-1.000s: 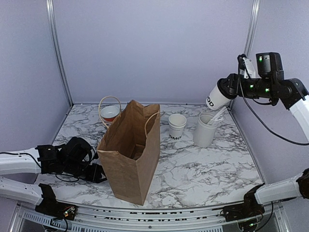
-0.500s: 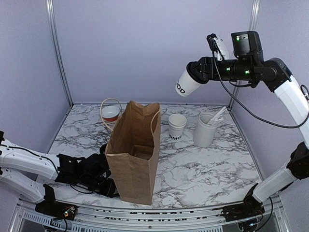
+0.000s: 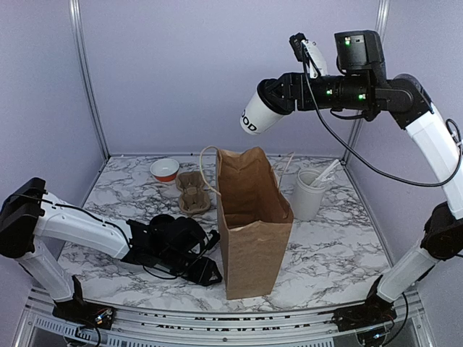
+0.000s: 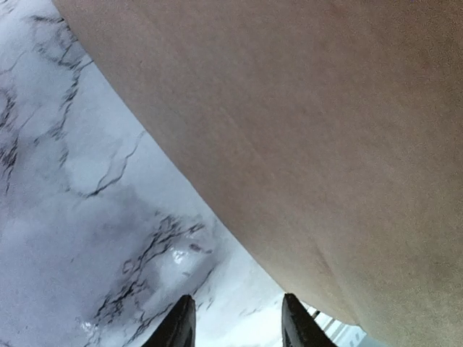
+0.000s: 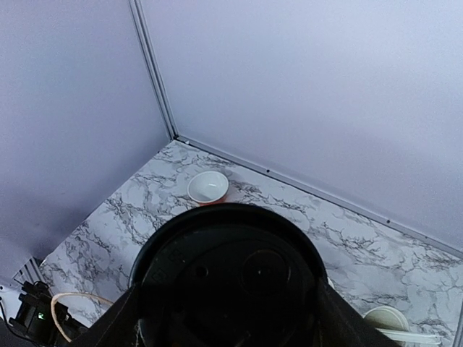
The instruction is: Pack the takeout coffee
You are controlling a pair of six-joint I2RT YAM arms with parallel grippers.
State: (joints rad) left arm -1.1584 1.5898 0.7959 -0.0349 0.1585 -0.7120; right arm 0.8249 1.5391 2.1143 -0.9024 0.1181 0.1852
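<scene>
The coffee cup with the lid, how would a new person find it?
Find the tall brown paper bag standing in the middle of the marble table. Look up above its open top, where the right gripper holds the takeout coffee tilted in the air. It is a white cup with black letters and a black lid, unlike the frosted tumbler of sticks down on the table.

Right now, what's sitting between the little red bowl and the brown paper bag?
A cardboard cup carrier sits between the red bowl and the paper bag, beside the bag's handle. The top view shows it.
</scene>
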